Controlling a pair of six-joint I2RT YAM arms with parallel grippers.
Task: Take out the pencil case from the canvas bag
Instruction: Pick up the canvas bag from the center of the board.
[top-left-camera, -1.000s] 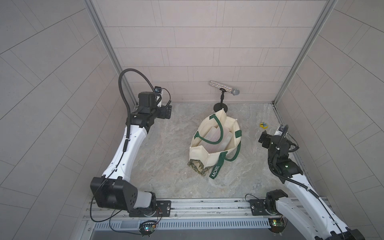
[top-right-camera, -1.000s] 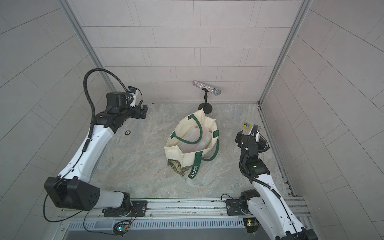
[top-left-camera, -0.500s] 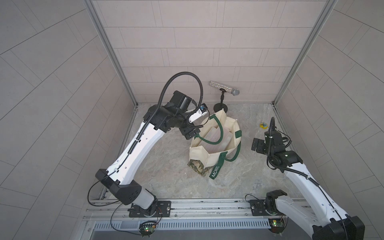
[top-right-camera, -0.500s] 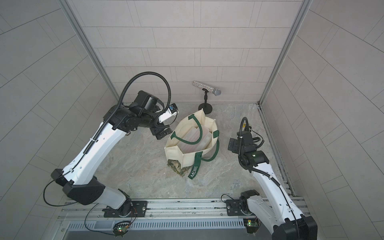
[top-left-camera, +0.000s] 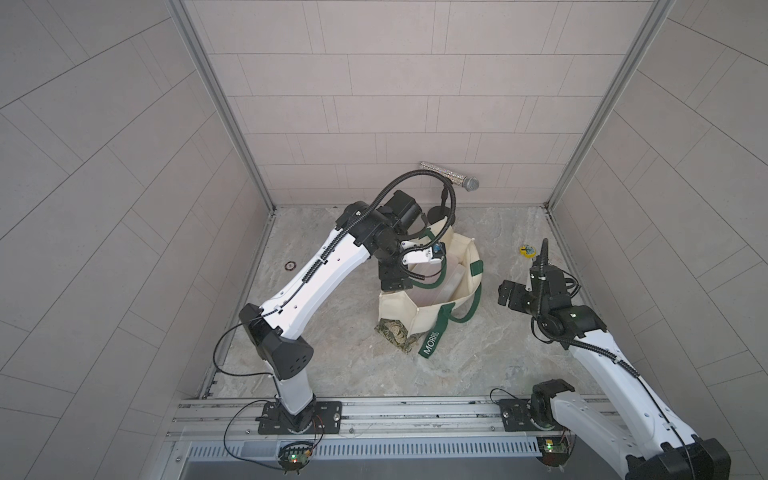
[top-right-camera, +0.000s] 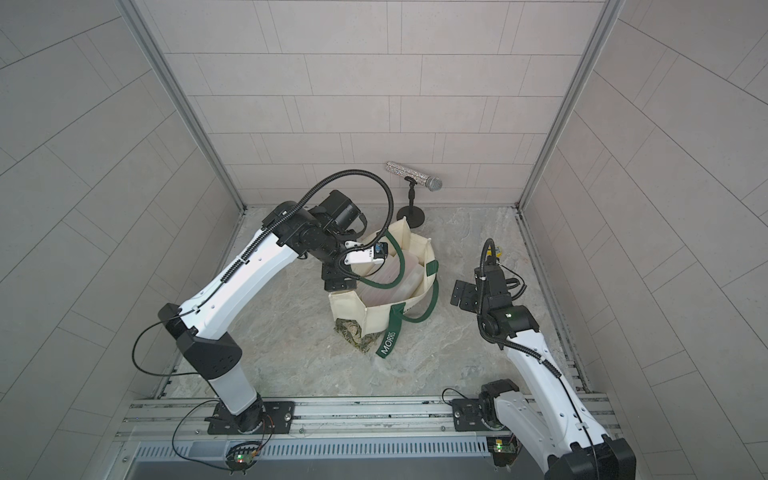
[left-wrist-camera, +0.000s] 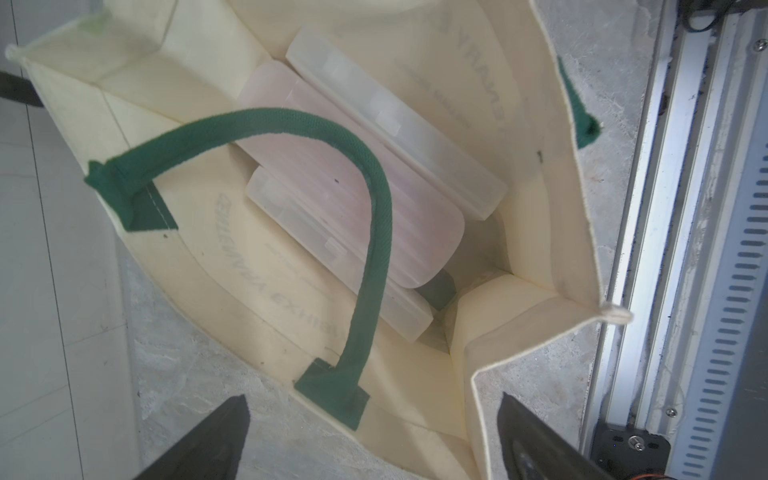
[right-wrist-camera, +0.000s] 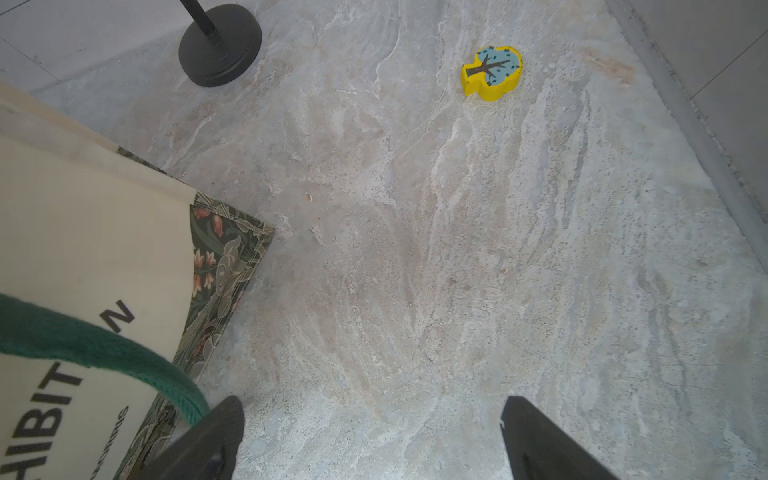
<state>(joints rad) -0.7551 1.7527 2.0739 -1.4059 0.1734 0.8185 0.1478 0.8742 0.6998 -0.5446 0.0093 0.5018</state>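
Green handle (left-wrist-camera: 381, 208) overlies the pink pencil case (left-wrist-camera: 415, 208) in the canvas bag (left-wrist-camera: 540, 124); your left gripper (left-wrist-camera: 372, 399) has jaws apart: descend beside that handle.

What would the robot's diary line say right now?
left gripper: open, at canvas bag rim | right gripper: open, beside bag | pencil cases: three, inside bag, none held

A glittery microphone (top-right-camera: 413, 175) stood on a stand (top-right-camera: 410, 217) at twelve o'clock; a yellow tree block (top-left-camera: 527, 251) lay at two, a small ring (top-left-camera: 289, 264) at nine.
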